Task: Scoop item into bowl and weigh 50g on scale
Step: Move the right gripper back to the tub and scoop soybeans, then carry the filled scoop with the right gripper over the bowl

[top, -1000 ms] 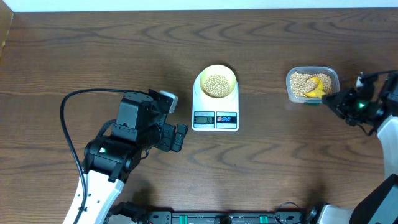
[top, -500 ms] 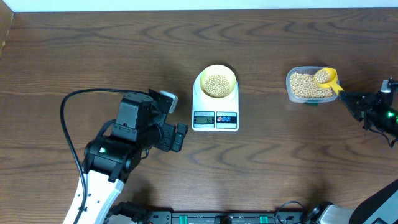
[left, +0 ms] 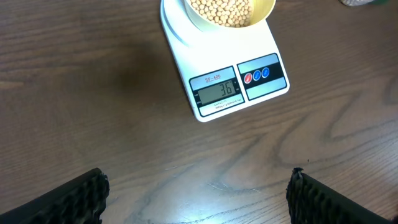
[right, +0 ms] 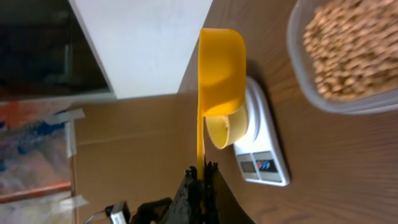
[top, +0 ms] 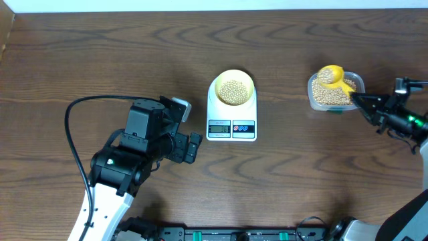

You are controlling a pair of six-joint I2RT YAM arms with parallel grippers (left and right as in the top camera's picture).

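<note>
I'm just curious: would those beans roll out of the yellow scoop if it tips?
Probably. The beans look small, round and loose, so they'd likely roll freely. The scoop seems shallow and full, so even a slight tilt could spill some.

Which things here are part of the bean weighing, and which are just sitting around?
In use: beans; bowl; scale, reading 36; scoop, held in the shut jaws of the right gripper; clear container of more beans.

Idle: left gripper, jaws open and empty; black cable looping beside the left arm.
</note>
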